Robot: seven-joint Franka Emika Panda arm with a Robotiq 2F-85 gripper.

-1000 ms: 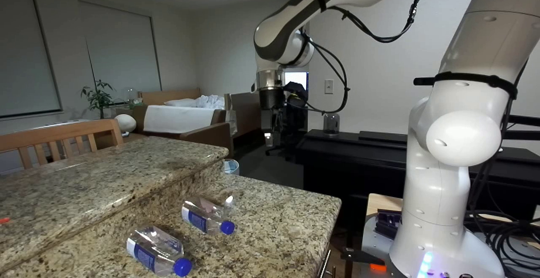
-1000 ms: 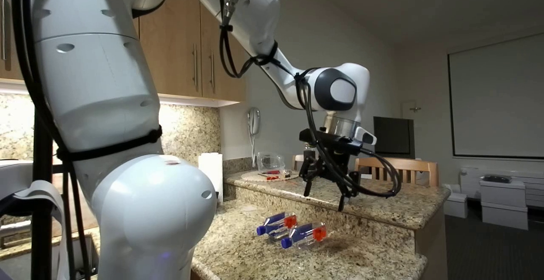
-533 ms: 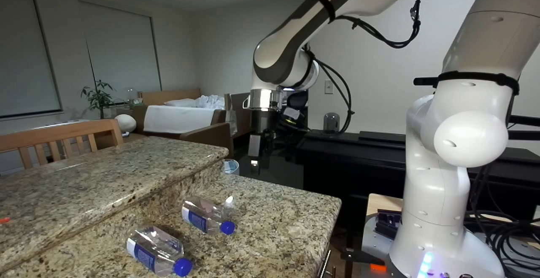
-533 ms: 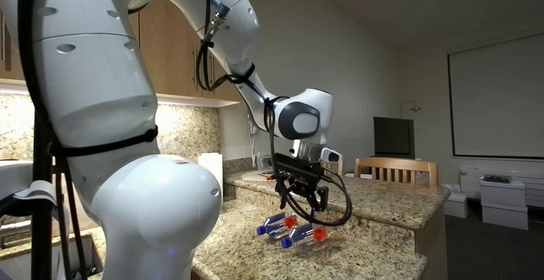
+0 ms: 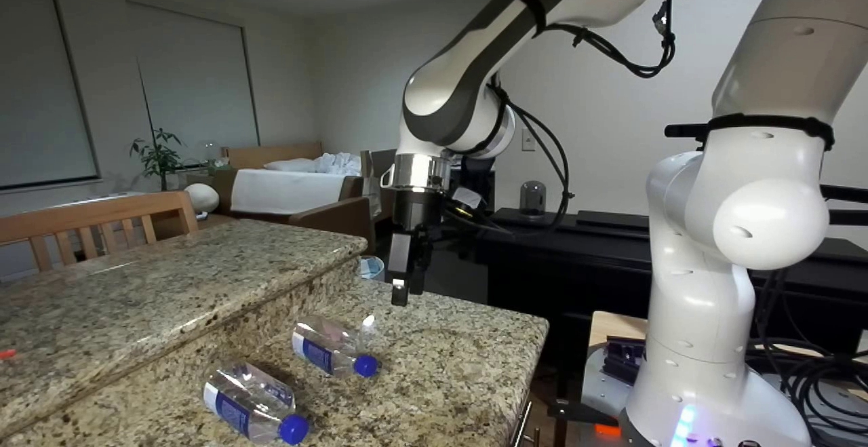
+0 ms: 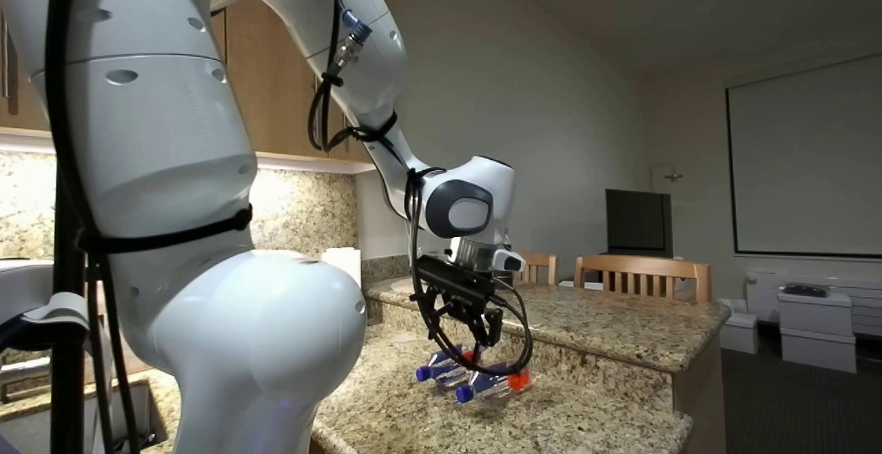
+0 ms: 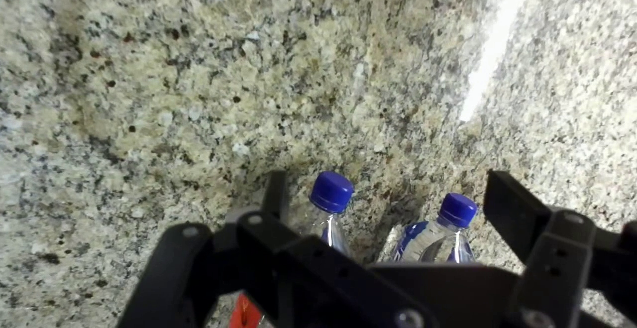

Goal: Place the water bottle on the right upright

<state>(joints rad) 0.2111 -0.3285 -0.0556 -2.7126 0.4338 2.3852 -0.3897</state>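
Two alike clear bottles with blue labels and blue caps lie on their sides on the lower counter. The water bottle on the right shows in both exterior views (image 5: 331,351) (image 6: 497,379). The second bottle (image 5: 247,403) lies beside it, apart (image 6: 441,368). In the wrist view both caps show between the spread fingers; the right-hand water bottle appears to be the left one (image 7: 331,191), the second bottle (image 7: 457,211) the right one. My gripper (image 5: 408,292) is above the counter, open and empty (image 7: 383,183). Its linkage hides much of both bottle bodies in the wrist view.
The granite counter (image 5: 447,359) has a raised ledge (image 5: 203,270) behind the bottles. A paper towel roll (image 6: 344,264) stands further back, and a sink (image 6: 141,413) is near the arm's base. Wooden chairs (image 6: 641,275) stand beyond the ledge.
My gripper has come down toward the counter and the bottles, moving left and down in an exterior view. The fingers remain open. Both bottles have stayed in place.
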